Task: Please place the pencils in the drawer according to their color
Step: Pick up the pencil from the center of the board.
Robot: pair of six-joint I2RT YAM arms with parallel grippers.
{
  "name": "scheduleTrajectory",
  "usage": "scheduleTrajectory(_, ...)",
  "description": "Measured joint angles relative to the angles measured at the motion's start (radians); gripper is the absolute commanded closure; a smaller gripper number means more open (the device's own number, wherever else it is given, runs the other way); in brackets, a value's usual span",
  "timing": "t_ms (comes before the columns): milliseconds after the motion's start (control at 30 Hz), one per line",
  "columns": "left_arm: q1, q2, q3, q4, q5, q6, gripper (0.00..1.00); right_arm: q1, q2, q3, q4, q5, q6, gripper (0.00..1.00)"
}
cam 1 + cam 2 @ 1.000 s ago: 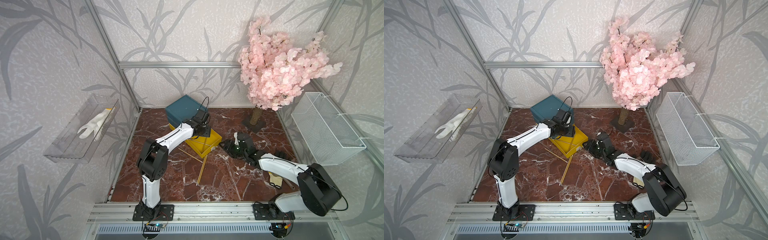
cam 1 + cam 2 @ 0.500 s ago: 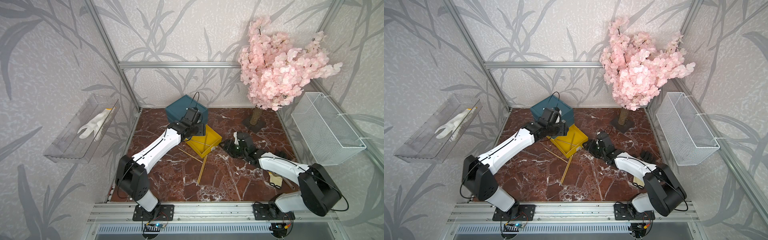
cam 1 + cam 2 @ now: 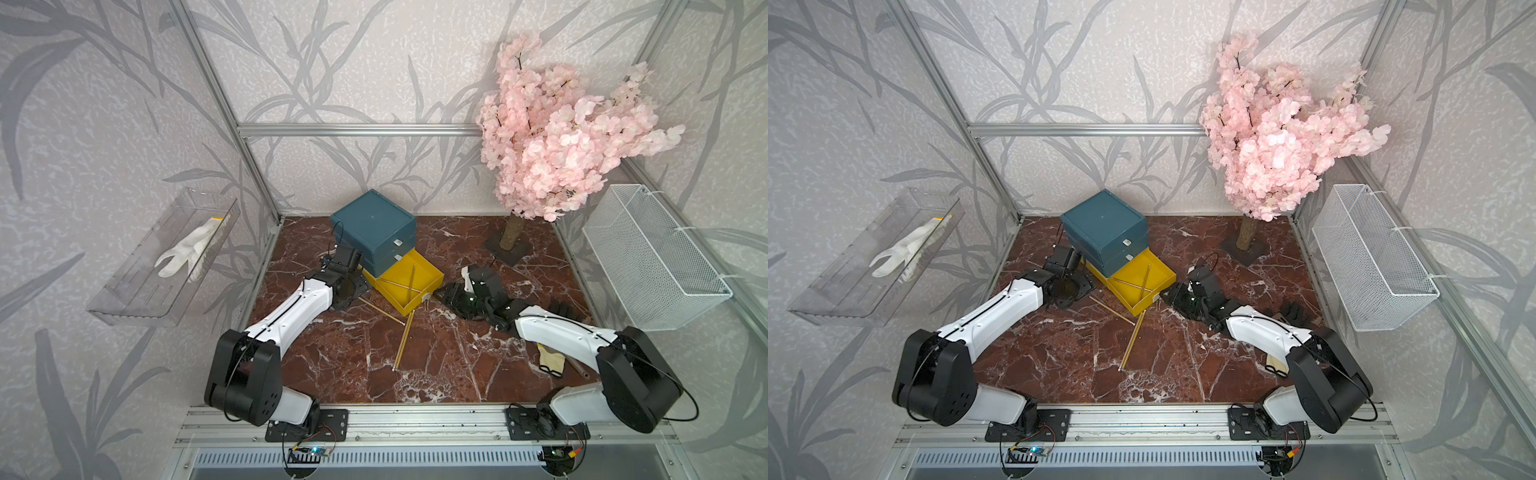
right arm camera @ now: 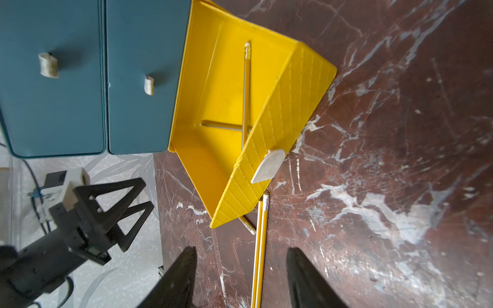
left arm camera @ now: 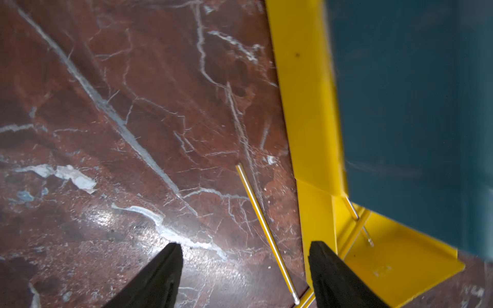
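left pincer (image 5: 245, 244) spread, backed off drawer (image 3: 374, 224)

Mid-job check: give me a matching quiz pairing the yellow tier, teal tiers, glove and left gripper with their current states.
Things:
1. yellow tier
2. teal tiers
3. glove
4. left gripper

States:
A. lying in the clear tray
B. open, holding nothing
C. pulled out, two crossed pencils inside
D. shut

Pairs: 1-C, 2-D, 3-A, 4-B
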Motion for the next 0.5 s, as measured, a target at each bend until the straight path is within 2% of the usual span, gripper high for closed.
scheduleTrajectory(233, 0.012, 0.148, 0.026, -0.003, 0.081, -0.222, 0.29, 0.028, 0.005, 0.0, 0.01, 0.016, 0.02, 0.42)
scheduleTrajectory(500, -0.01, 0.233, 0.124, -0.026, 0.072, -0.344, 0.35, 0.034, 0.013, -0.001, 0.037, 0.029, 0.037, 0.42)
